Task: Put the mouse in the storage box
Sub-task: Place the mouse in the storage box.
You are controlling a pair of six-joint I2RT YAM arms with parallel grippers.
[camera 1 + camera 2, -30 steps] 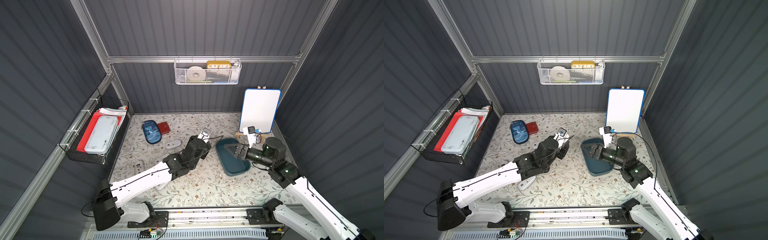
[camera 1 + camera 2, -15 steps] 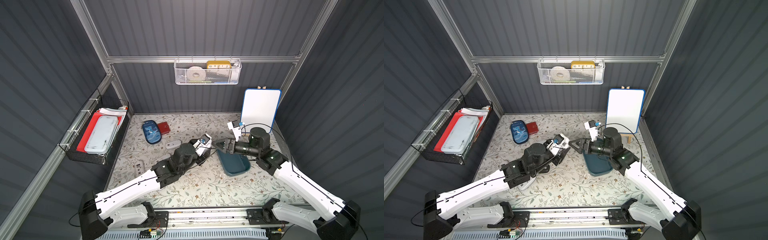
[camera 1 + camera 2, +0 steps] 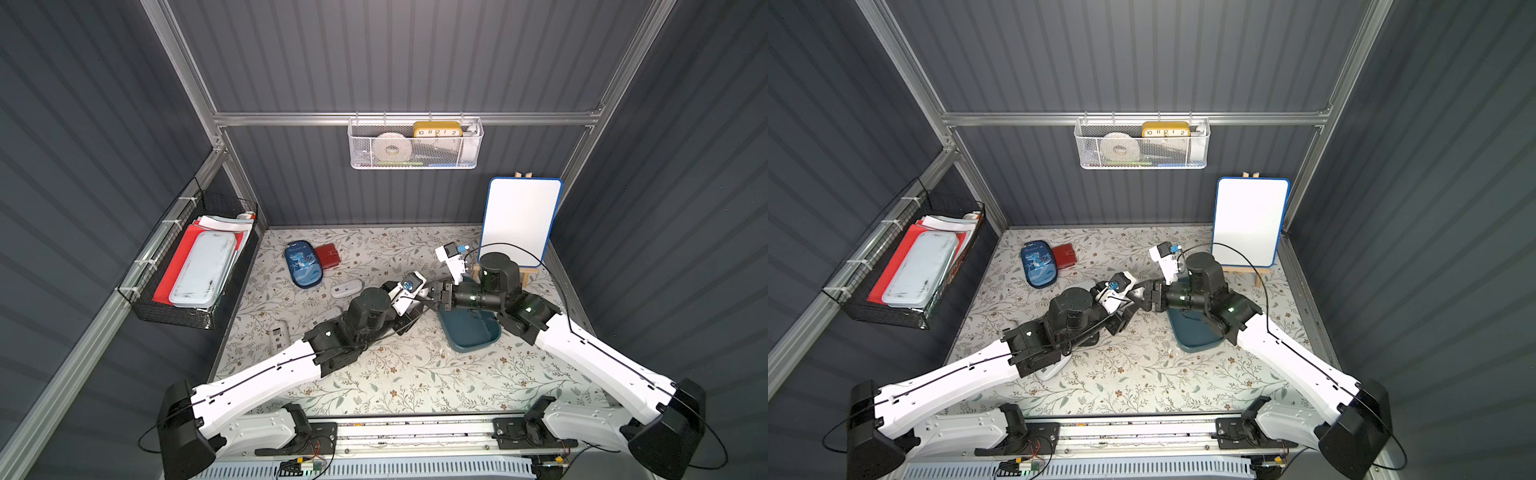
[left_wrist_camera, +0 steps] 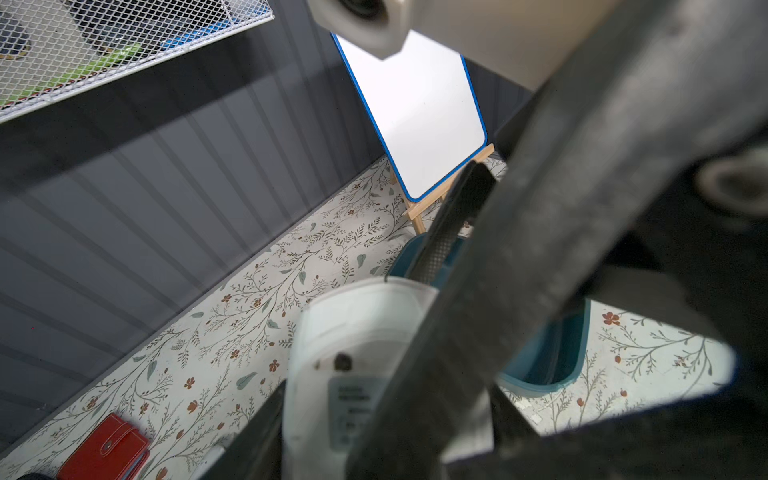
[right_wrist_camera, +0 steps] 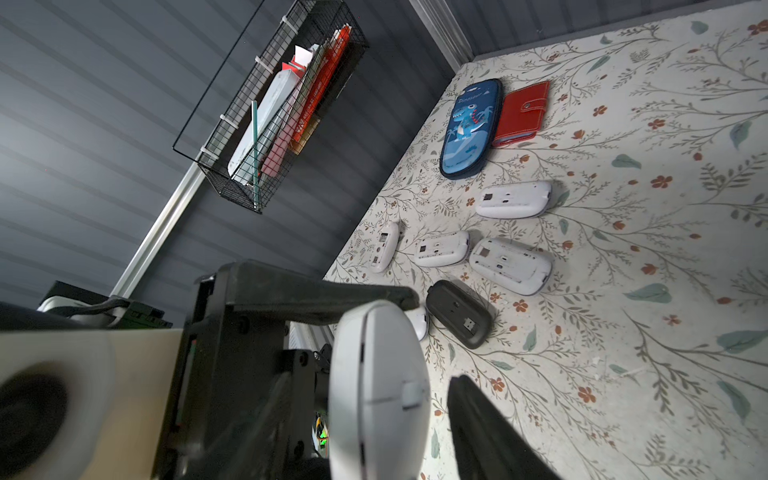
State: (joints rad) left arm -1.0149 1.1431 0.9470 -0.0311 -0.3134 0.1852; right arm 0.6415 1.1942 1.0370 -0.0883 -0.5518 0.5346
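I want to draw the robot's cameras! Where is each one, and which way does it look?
Both top views: high above the robot's base, looking down at the table; left arm, right arm show.
Left wrist: on the left arm, facing the whiteboard; left gripper holds the mouse.
Right wrist: on the right arm, facing the black wire basket; one gripper finger shows.
Shared: both wrist views see the mouse.

Smooth white plastic mouse (image 5: 378,386), smooth teal plastic storage box (image 3: 473,332)
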